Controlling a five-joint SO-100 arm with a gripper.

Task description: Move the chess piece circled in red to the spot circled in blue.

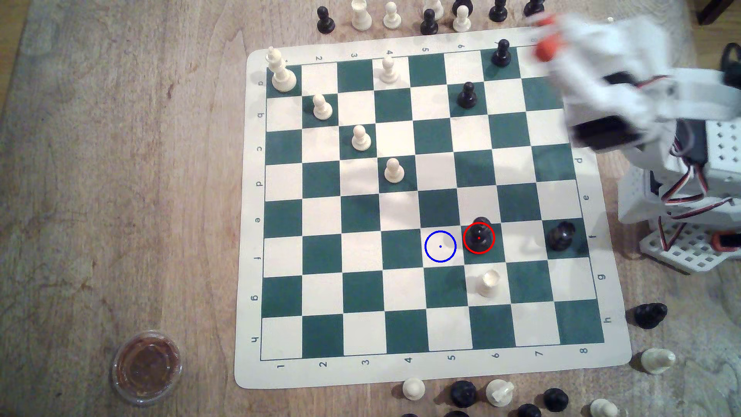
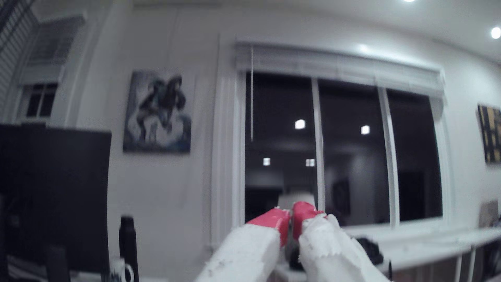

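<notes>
My tool (image 2: 291,217) is lifted and aimed out at the room, its red-tipped fingers (image 2: 271,221) pressed together with nothing between them; in the exterior view it blurs above the board's far corner on that view's right. The chess piece circled in red (image 1: 479,236) stands untouched on its green square, well apart from the tool, and the spot circled in blue (image 1: 440,246) is the cream square just beside it. I judge the approach has barely started: next I swing down, spread the fingers, and straddle the piece.

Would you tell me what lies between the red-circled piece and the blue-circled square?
Nothing: in the exterior view the red-circled piece stands on the square directly adjoining the blue-circled square.
</notes>
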